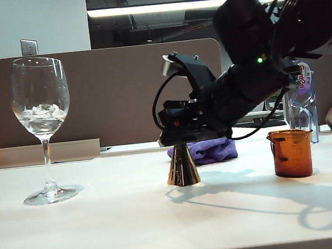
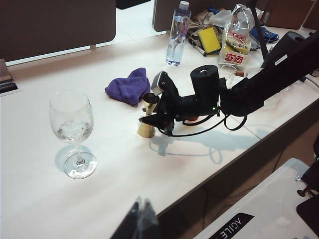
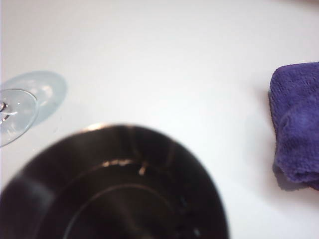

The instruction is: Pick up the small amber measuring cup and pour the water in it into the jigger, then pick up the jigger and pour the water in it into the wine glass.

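Exterior view shows my right gripper down over the jigger mid-table; whether its jaws grip yet, I cannot tell. The amber cup stands set down at right, so pouring into the wine glass, far left, remains. My left gripper hangs back, jaws shut, and a purple cloth lies behind the jigger.

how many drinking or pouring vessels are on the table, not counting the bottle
At least 4: the wine glass at the exterior view's left, the jigger mid-table under the right gripper, the small amber measuring cup at the right, a clear glass by the bags behind the right arm. The clutter behind may hide more.
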